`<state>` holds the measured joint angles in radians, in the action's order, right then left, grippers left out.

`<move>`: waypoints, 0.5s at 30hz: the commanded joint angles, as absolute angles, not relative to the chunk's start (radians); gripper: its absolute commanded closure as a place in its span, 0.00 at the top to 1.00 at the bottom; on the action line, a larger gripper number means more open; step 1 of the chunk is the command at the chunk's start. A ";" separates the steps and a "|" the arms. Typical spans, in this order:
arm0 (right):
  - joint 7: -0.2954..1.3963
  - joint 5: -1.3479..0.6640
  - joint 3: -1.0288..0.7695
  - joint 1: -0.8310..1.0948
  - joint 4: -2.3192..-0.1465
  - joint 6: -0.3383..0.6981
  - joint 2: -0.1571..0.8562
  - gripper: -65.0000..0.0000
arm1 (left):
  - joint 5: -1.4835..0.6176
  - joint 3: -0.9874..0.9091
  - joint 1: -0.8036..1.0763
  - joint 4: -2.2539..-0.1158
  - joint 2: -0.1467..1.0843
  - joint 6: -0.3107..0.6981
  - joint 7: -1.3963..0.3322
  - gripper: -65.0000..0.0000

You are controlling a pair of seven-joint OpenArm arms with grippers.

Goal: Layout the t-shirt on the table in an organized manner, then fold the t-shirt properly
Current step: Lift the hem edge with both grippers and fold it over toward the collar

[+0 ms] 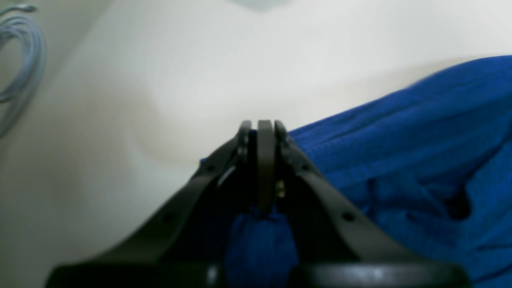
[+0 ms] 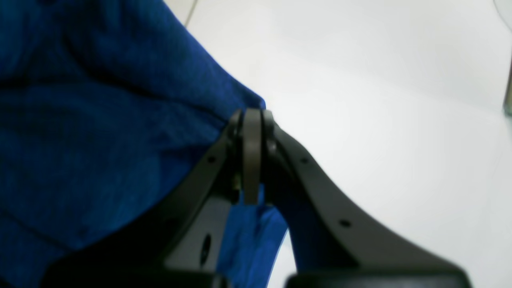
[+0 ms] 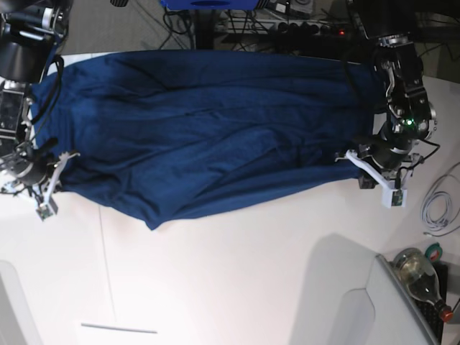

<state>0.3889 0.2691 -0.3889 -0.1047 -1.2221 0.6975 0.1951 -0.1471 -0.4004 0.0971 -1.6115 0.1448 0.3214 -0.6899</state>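
- navy t-shirt (image 3: 208, 129) lies spread and wrinkled across the far part of the white table (image 3: 237, 287).
- left gripper (image 1: 262, 132) pinches its edge.
- right gripper (image 2: 251, 120) clamps the opposite edge.

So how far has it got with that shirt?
Early on. Done: the t-shirt is stretched wide across the table, though wrinkled, with a flap sagging. In hand: the left gripper and right gripper each pinch an opposite edge. Left: smoothing it flat, then all the folding.
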 commanded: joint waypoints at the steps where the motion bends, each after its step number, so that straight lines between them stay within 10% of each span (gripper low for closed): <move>1: 0.369 0.259 -0.394 -0.116 -1.253 0.698 0.211 0.00 | -0.151 -0.423 0.102 -1.650 0.154 0.320 -0.667 0.00; 15: 0.367 0.257 -0.453 0.007 -1.362 0.698 0.200 0.00 | -0.151 -0.498 0.243 -1.762 0.113 0.377 -0.662 0.00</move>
<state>0.3851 0.2657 -0.4480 0.0174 -1.3426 0.6975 0.1848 -0.1459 -0.4946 0.2474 -1.7409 0.1093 0.3744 -0.6853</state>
